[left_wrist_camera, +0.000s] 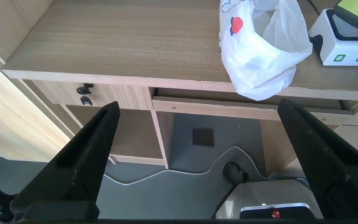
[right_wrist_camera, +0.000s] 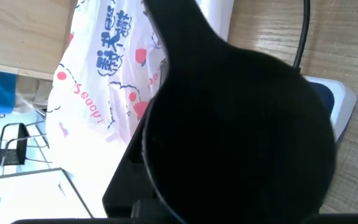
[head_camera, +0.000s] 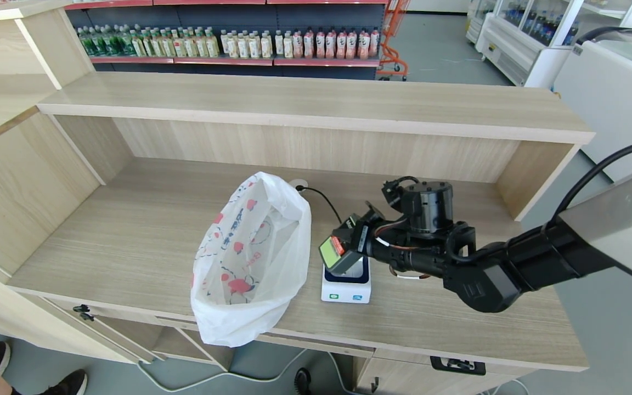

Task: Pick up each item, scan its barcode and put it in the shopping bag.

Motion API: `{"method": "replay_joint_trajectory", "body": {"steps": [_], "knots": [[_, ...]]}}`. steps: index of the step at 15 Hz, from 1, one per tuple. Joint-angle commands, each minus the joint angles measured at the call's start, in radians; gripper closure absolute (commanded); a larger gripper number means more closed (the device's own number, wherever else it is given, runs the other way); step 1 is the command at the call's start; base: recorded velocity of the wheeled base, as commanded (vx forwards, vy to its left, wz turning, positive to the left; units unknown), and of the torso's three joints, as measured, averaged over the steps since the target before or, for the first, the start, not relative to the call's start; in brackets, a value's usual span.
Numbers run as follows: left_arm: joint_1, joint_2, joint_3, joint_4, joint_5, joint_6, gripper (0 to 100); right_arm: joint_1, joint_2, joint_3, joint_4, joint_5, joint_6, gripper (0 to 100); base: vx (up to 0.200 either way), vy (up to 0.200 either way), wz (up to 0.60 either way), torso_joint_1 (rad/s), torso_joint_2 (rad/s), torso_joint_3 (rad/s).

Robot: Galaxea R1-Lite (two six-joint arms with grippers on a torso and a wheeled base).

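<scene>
Now fingers of our right gripper [head_camera: 344,246] clamp a packet [head_camera: 329,251] by its end over the scanner [head_camera: 346,291]; we judge it light, stiff; left gripper [left_wrist_camera: 199,109] fingers stand apart.

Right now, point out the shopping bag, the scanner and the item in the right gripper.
shopping bag [head_camera: 250,263], head view, printed wall.
scanner [head_camera: 346,291], head view, white front face.
item [head_camera: 328,251], head view, green face.
</scene>
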Motion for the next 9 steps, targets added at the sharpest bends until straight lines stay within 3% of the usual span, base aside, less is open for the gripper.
{"method": "replay_joint_trajectory", "body": {"steps": [1,9], "knots": [[0.000,0.000,0.000,0.000,0.000,0.000,0,0.006,0.021,-0.020,0.001,0.001,-0.001,100,0.000,0.000,0.00,0.000,0.00,0.000],[0.000,0.000,0.000,0.000,0.000,-0.002,0,0.014,0.041,-0.034,0.004,-0.002,-0.036,100,0.000,0.000,0.00,0.000,0.00,0.000]]}}
